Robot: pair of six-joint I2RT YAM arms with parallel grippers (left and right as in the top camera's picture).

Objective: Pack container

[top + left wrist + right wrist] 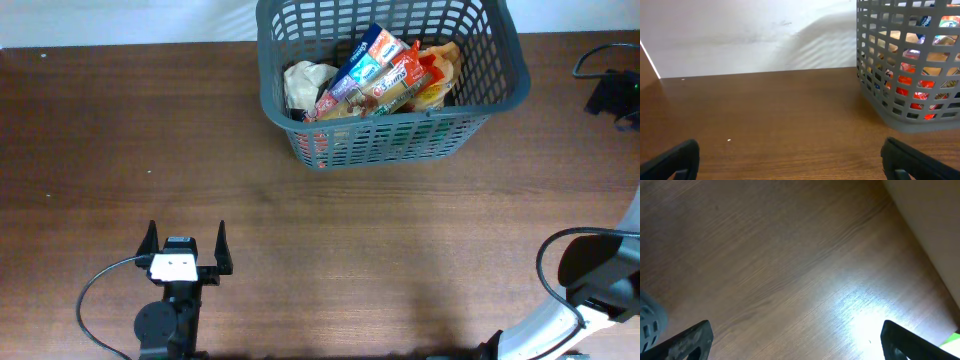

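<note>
The container (400, 140), a dark grey lattice basket, stands at the far middle-right of the wooden table. Inside it lie colourful snack packets (385, 72) and a white bag (305, 82). My left gripper (185, 242) is near the front left, well short of the basket, open and empty. In the left wrist view the container (905, 65) rises at the right, and the left gripper (790, 160) spans bare wood. The right gripper (797, 342) is open over bare table, and a grey corner of the container (647, 322) shows at the left edge.
The right arm (600, 275) sits at the front right corner of the overhead view. Black cables and the right gripper hang at the far right edge. A pale wall (740, 35) backs the table. The left arm's cable (95, 290) loops at the front left.
</note>
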